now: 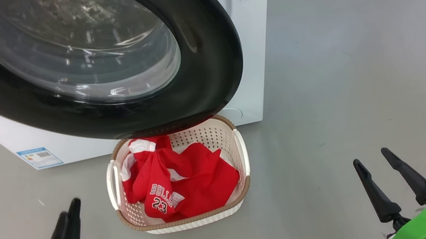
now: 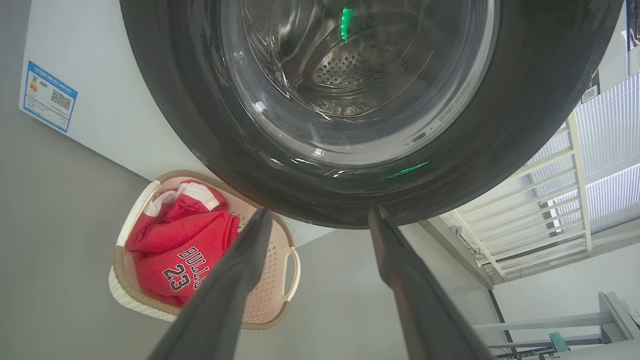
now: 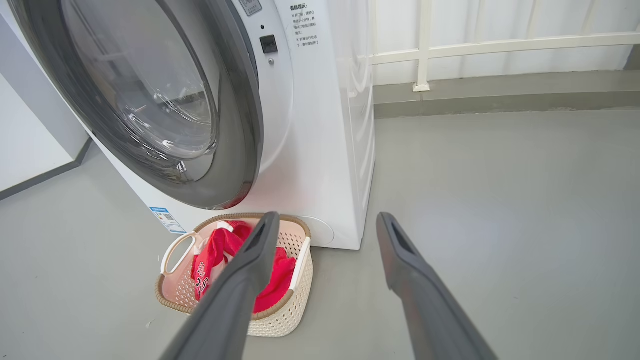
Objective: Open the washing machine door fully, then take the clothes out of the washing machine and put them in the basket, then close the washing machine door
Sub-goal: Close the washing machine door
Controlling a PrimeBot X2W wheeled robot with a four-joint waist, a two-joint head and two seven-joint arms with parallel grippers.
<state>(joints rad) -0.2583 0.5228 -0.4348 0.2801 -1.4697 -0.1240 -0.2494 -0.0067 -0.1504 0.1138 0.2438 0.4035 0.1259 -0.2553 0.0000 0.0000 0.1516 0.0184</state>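
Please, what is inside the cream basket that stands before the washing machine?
In the basket lie red jersey clothes with white trim; one reads BULLS 23. They cover most of its bottom, so anything beneath them cannot be seen, nor how many garments there are.

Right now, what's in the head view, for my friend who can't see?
Red clothes lie in a cream basket on the grey floor below the washing machine door. The left pincer and right pincer stand open and empty.

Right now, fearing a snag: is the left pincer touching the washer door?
Apart. The head view shows grey floor between the left pincer and the door.
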